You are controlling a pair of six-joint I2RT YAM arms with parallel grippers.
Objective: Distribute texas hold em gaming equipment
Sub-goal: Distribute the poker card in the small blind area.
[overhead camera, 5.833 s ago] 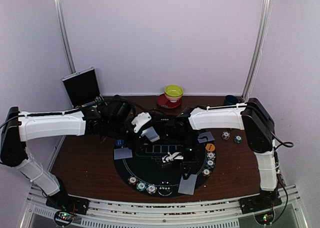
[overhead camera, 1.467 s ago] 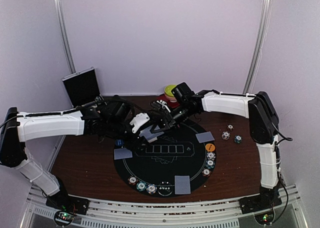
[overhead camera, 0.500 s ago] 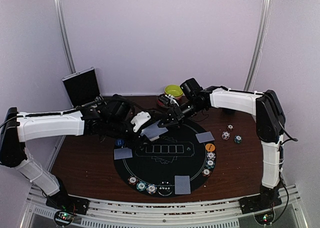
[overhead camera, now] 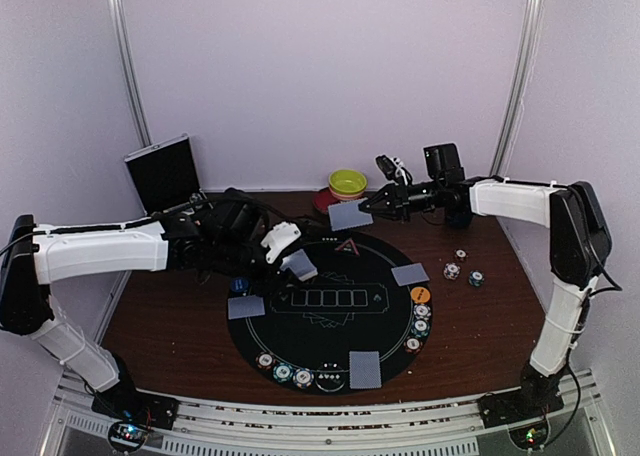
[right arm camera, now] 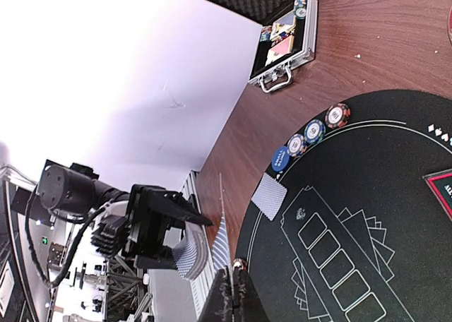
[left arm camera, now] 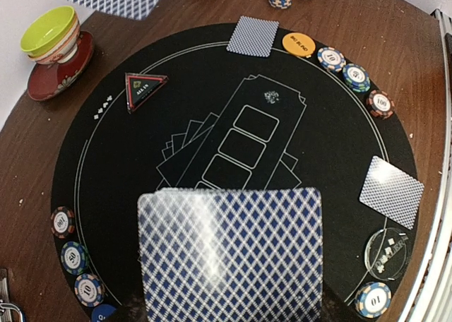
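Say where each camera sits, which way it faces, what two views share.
Top external: above, behind the bases, looking down on the mat; left arm and right arm show.
Left wrist: behind its deck, looking down across the mat; fingers hidden.
Right wrist: along the right gripper, shut on a card, toward the left gripper.
Wrist views share the triangle marker.

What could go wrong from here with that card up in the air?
The right jaws pinch the card by one edge in the air, so it might slip and land off the mat. It hangs close to the bowl; a swing might clip that. The left jaws hold the deck over the mat; a jolt might spill cards.
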